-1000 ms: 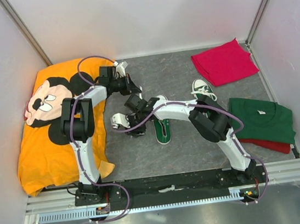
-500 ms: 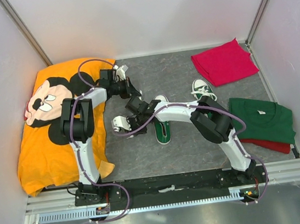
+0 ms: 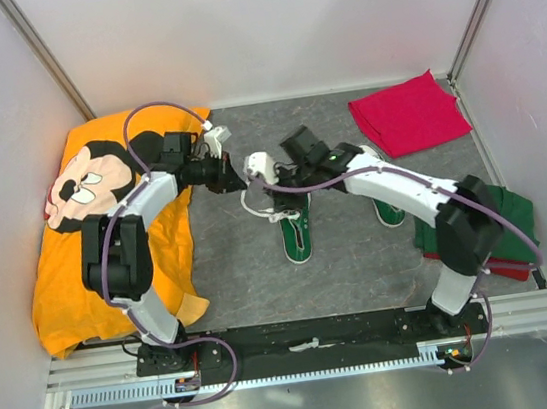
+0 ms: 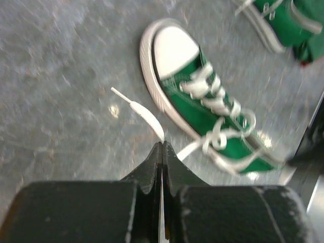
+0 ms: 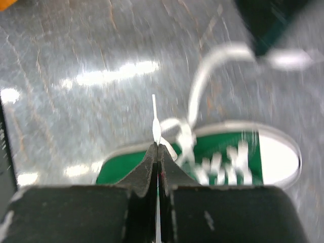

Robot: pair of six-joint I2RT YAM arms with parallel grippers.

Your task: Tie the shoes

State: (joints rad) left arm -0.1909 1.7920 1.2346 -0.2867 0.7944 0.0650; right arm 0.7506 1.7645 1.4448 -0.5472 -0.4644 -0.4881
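While the green shoe (image 3: 296, 236) lay at centre of the top view, w/ 2nd shoe (image 3: 390, 215) to its right, left gripper (image 4: 161, 148) & right gripper (image 5: 157, 150) were each clamped on the white lace (image 4: 145, 113).

Green shoes (image 3: 297, 237), white laces (image 4: 217, 101); red cloth (image 3: 408, 113), grey table (image 3: 242, 269)

A green sneaker (image 3: 296, 240) lies mid-table, white laces (image 4: 217, 101) untied; its mate (image 3: 390, 213) sits rightward.
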